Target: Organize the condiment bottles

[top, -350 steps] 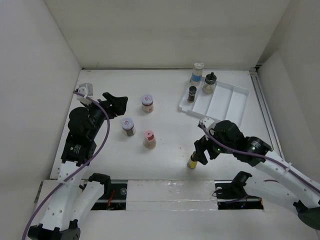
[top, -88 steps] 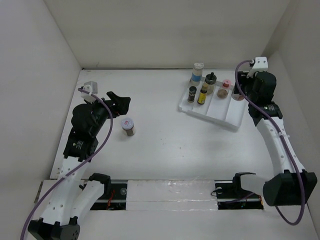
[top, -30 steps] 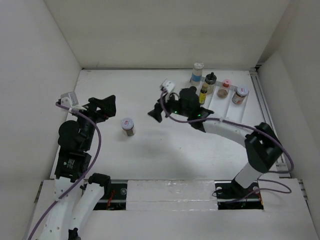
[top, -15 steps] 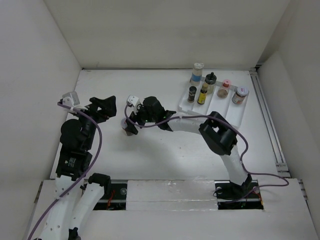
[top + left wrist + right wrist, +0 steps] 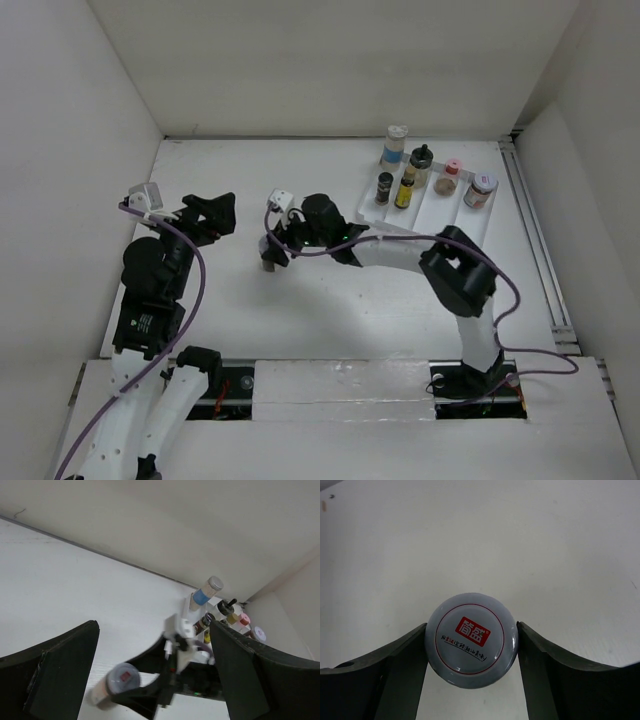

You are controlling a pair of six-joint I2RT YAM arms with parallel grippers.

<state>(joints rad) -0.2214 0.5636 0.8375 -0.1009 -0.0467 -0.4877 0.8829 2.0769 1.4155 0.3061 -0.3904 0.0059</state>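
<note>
**Right gripper** [image 5: 471, 630], wrist view. Both dark fingers [image 5: 402, 667] lie flush against opposite sides of the lid of a small round spice jar [image 5: 471, 641] with a pale grey plastic lid. The jaws are therefore closed on the jar across the lid's widest line.

**Left gripper** [image 5: 152, 627]. The jaws are spread apart with nothing between them, at about 10 o'clock of the jar.

**Position.** The jar is held above the white table [image 5: 330, 320], at about 9 o'clock of the table's centre. It is well apart from the white divided plastic tray [image 5: 450, 212] at 2 o'clock. A yellow bottle with a dark cap [image 5: 406, 190] and a pink-lidded jar [image 5: 451, 178] stand in that tray. A blue-labelled, white-capped bottle [image 5: 396, 146] stands at its far corner, with others beside them.

**Handling (judged).**
- The jar is probably light and rigid.
- The smooth, curved lid offers two narrow contact lines, so it may slip or swivel between flat fingers.
- A hold squarely across the lid's diameter, or just beneath it on the body, seems soundest.
- If the body is glass, it calls for a gentle set-down.

**Appearance.** The lid top carries a red rectangle with white characters, a line of dark script beneath it and a thin red ring near the rim. The left wrist view shows a tan-coloured body below the lid.
</note>
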